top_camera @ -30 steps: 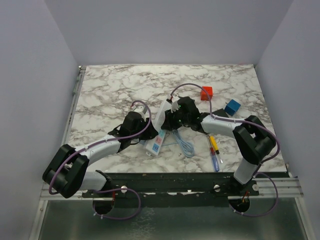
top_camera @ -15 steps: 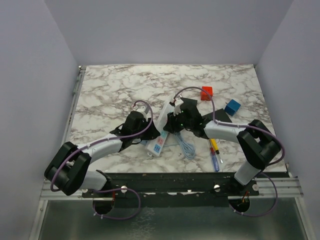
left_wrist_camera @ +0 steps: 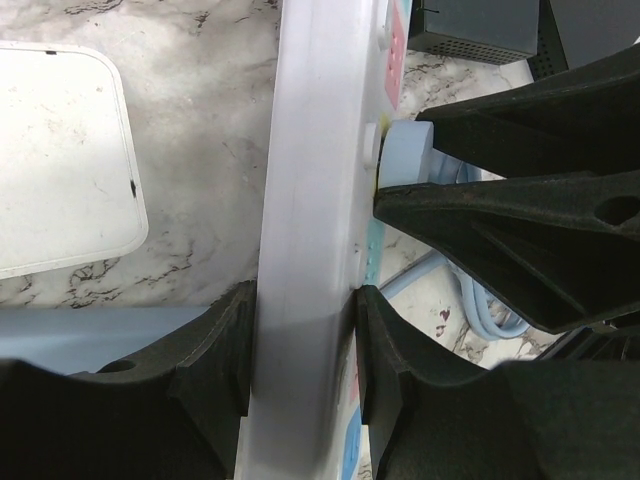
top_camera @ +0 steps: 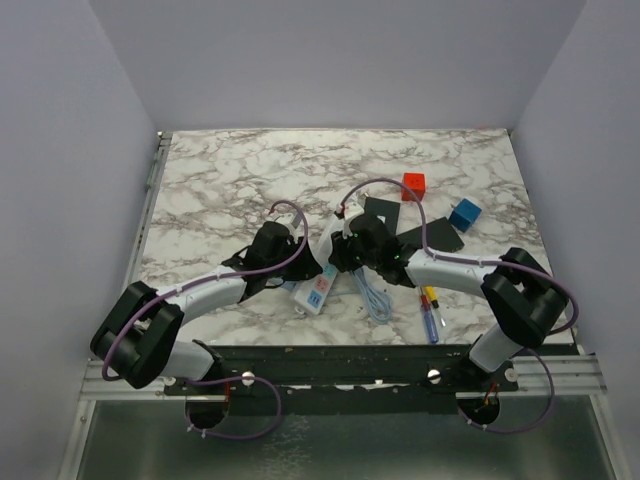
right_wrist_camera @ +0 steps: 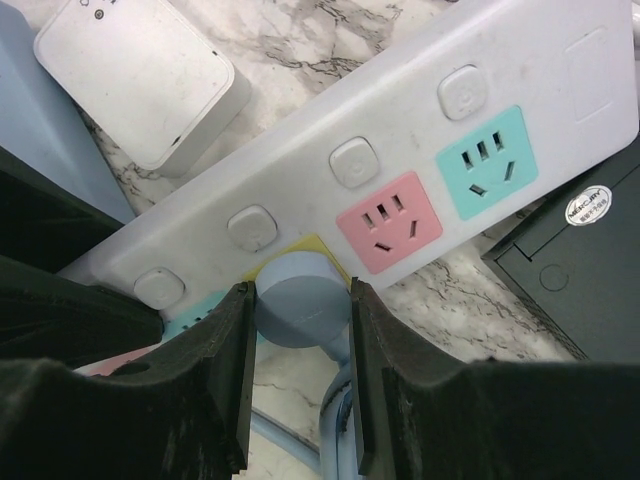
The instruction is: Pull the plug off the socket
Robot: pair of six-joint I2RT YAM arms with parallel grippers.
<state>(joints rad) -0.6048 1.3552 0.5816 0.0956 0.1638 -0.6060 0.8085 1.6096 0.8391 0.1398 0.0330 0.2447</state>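
The socket (top_camera: 318, 285) is a long white power strip with pastel outlet panels, lying at the table's middle front. My left gripper (top_camera: 303, 268) is shut on its near part; in the left wrist view the jaws (left_wrist_camera: 300, 340) clamp the white strip (left_wrist_camera: 310, 180) on both long sides. The light-blue round plug (right_wrist_camera: 300, 305) sits against the strip's yellow panel, and its cable (top_camera: 375, 293) runs toward the front. My right gripper (right_wrist_camera: 298, 335) is shut on the plug, one finger on each side. The plug also shows in the left wrist view (left_wrist_camera: 405, 155), between the right gripper's black fingers (left_wrist_camera: 500, 215).
A small white flat box (right_wrist_camera: 140, 70) and a light-blue bar (right_wrist_camera: 45, 130) lie left of the strip. A black box (top_camera: 440, 238) lies just right of it. A red block (top_camera: 413, 186), a blue block (top_camera: 464, 215) and a screwdriver (top_camera: 430, 308) lie further right.
My right gripper has barely moved and still sits around the plug. The left gripper has stayed on the strip.
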